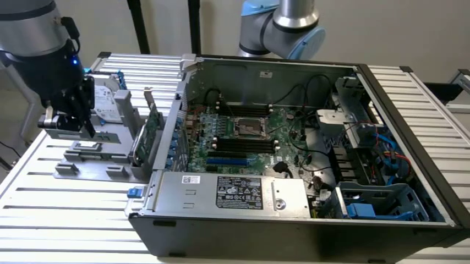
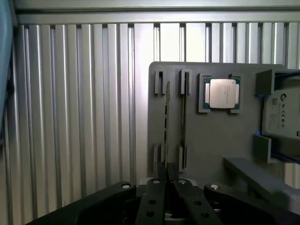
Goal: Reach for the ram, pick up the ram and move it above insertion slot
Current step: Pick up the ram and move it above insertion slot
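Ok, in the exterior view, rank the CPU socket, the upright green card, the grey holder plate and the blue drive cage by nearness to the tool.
1. Grey holder plate, under the tool.
2. Upright green card, just outside the case wall.
3. CPU socket, middle of the motherboard.
4. Blue drive cage, case corner at exterior view's right.

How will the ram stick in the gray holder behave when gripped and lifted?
The ram stands on its thin edge in the gray holder, so it probably tips easily once freed. It looks thin and flat, so likely light and fairly stiff. Its small chips suggest fragility under hard squeezing.
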